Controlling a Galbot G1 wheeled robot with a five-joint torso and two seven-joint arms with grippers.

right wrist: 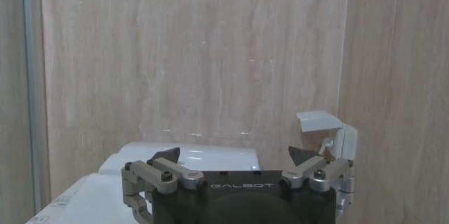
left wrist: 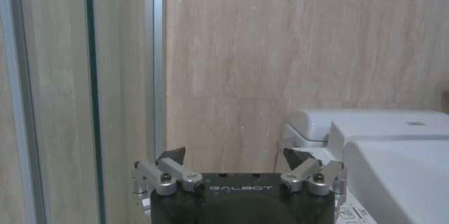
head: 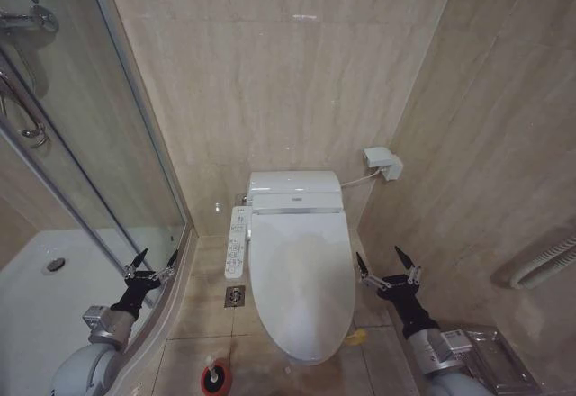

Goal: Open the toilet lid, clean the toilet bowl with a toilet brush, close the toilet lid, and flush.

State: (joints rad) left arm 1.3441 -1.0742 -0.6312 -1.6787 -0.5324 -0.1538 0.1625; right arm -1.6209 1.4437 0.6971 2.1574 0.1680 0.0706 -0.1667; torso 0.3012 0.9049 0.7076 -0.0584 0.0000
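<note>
The toilet lid (head: pixel 300 270) lies shut over the toilet bowl (head: pixel 304 355), of which just the front edge peeks out. A small yellow-green loop (head: pixel 357 335) lies on the floor by the toilet's right side. The white button panel (head: pixel 237 241) runs along the toilet's left side. The toilet brush (head: pixel 216 373) stands in its red cup on the floor, front left of the toilet. My left gripper (head: pixel 155 261) (left wrist: pixel 234 155) hovers open to the left of the toilet, holding nothing. On the toilet's right, my right gripper (head: pixel 385 265) (right wrist: pixel 235 155) is open too and holds nothing.
A glass shower enclosure (head: pixel 90 144) with a white shower tray (head: pixel 36 288) borders the left. A floor drain (head: pixel 235 296) sits beside the toilet. A white wall box (head: pixel 382 162) with a hose is behind it. A grab bar (head: pixel 544 261) juts from the right wall.
</note>
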